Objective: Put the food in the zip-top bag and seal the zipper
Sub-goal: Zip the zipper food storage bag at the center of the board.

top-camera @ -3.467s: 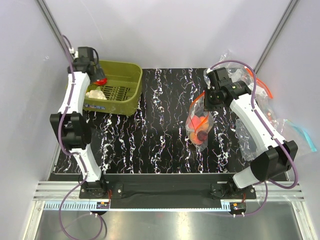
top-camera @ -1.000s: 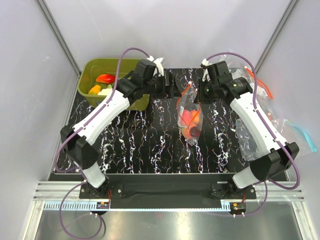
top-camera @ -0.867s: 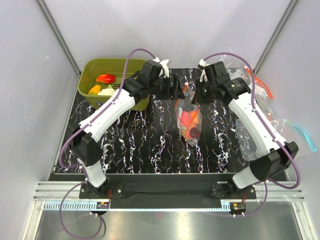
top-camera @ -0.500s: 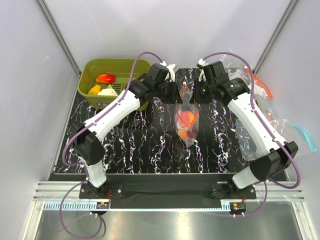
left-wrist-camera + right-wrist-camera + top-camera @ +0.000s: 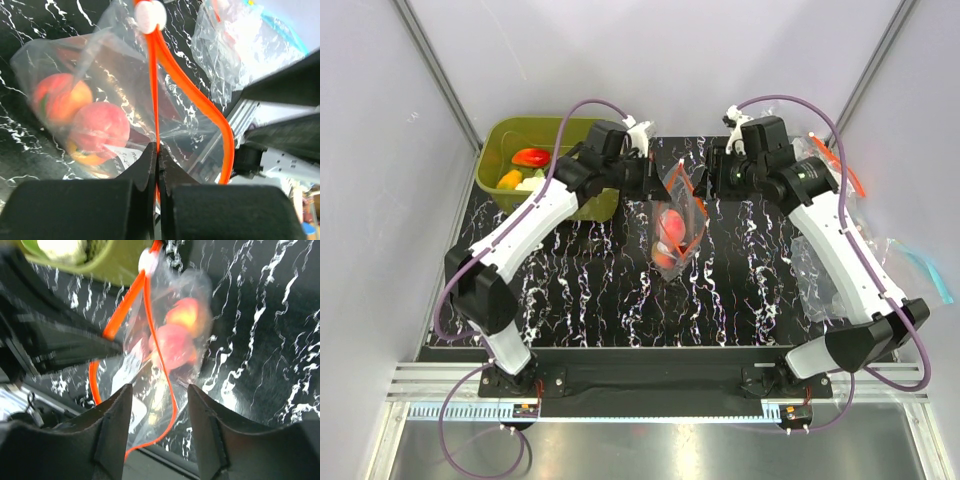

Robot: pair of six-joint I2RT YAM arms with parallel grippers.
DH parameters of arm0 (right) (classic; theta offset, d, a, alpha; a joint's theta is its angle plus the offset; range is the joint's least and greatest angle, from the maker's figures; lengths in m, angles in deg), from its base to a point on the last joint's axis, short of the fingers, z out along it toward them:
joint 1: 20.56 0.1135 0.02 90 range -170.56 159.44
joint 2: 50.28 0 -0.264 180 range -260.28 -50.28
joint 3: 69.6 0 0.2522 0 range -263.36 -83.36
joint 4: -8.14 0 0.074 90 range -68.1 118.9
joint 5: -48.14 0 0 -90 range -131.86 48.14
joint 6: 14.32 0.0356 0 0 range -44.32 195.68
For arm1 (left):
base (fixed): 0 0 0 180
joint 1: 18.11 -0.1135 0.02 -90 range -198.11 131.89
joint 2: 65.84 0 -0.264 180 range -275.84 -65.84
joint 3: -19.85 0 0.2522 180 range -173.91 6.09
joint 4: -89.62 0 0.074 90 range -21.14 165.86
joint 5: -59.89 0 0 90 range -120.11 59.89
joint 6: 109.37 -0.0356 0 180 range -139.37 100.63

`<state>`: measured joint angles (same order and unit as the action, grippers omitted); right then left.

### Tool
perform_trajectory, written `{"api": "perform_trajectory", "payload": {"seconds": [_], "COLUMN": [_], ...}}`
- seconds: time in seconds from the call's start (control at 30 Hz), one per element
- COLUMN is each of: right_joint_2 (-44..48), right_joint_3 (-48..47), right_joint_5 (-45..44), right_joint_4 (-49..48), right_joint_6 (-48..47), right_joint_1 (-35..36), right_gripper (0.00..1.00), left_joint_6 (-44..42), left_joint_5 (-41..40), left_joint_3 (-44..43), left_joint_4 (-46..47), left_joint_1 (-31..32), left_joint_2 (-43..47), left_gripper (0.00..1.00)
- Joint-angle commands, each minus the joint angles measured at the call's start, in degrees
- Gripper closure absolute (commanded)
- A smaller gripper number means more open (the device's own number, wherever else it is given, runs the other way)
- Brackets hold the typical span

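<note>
Top external view:
- Zip-top bag (image 5: pixel 672 222): over the middle of the black marbled counter (image 5: pixel 580 275), between the two tools.
- Food (image 5: pixel 669 238): pink-orange fruits bunched in the bag's lower half.
- Left tool (image 5: pixel 657 185): at the bag's upper left edge.
- Right tool (image 5: pixel 711 184): just beside its upper right edge.
- Green basket (image 5: pixel 500 130): at the back left corner, holding a red pepper (image 5: pixel 532 157).
- Spare clear bags (image 5: pixel 820 275): lying on the right.

Left wrist view:
- Left tool (image 5: pixel 158 151): clenched on the orange zipper (image 5: pixel 156 90).
- White slider (image 5: pixel 151 15): at the strip's far end.
- Two round fruits (image 5: pixel 99 127): touching inside the bag (image 5: pixel 120 60).

Right wrist view:
- Right tool (image 5: pixel 159 390): released, fingers (image 5: pixel 114 425) spread wide.
- Bag (image 5: pixel 150 365): the zipper (image 5: pixel 124 310) loops in the gap between the fingers, and I cannot tell whether either finger touches it.
- Food (image 5: pixel 172 342): inside the bag.
</note>
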<state>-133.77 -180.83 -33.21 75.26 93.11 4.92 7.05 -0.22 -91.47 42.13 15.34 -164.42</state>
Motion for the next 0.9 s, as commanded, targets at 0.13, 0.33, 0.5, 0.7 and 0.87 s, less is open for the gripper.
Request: {"api": "perform_trajectory", "payload": {"seconds": [0.13, 0.33, 0.5, 0.7, 0.87], "right_joint_2": [-3.1, -8.2, -8.5, -0.7, 5.5], "right_joint_3": [-8.2, -8.7, -2.1, 13.3, 21.2], "right_joint_5": [0.7, 9.4, 16.6, 26.8, 29.5], "right_joint_4": [-0.4, -1.3, -5.3, -17.3, -24.3], "right_joint_6": [1.3, -1.8, -2.0, -5.7, -7.3], "right_joint_1": [-3.4, -10.6, -11.5, -11.4, -11.4], "right_gripper": [0.41, 0.6, 0.49, 0.2, 0.19], "left_joint_6": [-8.8, -16.7, -18.9, -22.4, -22.8], "left_joint_5": [6.0, 6.4, 11.3, 24.4, 30.8], "left_joint_3": [0.8, -2.4, -0.3, -2.8, -3.3], "left_joint_4": [0.6, -8.5, -7.8, -9.5, -10.0], "left_joint_1": [0.5, -0.1, -0.2, -0.3, -1.2], "left_joint_2": [4.4, 3.6, 5.8, 5.2, 4.2], "left_gripper": [0.98, 0.97, 0.99, 0.99, 0.99]}}
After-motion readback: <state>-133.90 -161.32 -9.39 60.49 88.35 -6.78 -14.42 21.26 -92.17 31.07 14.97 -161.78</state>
